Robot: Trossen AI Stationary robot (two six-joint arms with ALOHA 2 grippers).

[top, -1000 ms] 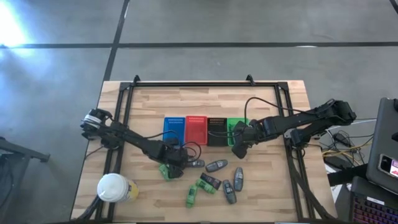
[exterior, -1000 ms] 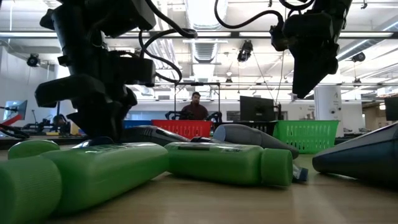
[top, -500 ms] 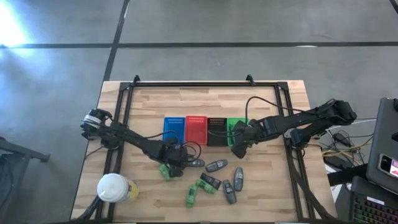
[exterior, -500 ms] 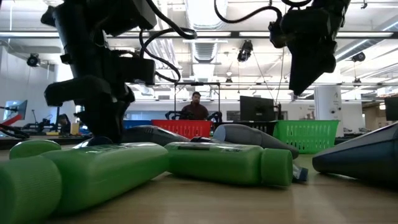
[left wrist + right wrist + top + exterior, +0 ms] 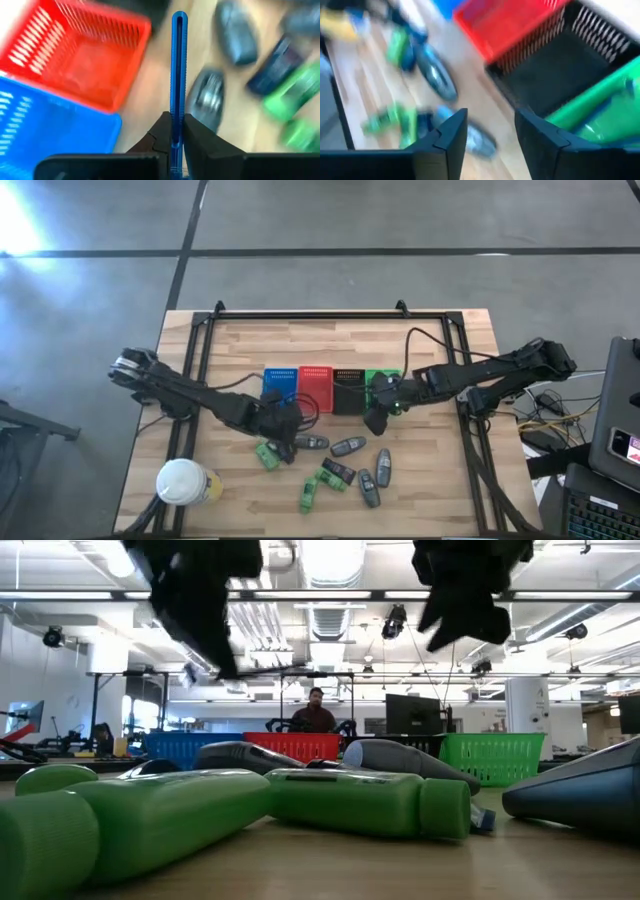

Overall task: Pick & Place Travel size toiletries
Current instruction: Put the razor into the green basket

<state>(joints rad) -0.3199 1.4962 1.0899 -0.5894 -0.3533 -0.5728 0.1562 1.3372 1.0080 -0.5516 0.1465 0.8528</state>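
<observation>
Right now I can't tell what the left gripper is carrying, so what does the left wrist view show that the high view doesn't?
Only the left wrist view shows a thin blue stick clamped between the left gripper fingers, pointing out over the table. Only the high view shows the whole layout: the right gripper near the black basket and green basket, and the white-lidded cup. Both show the blue basket, the red basket and the loose toiletries.
</observation>
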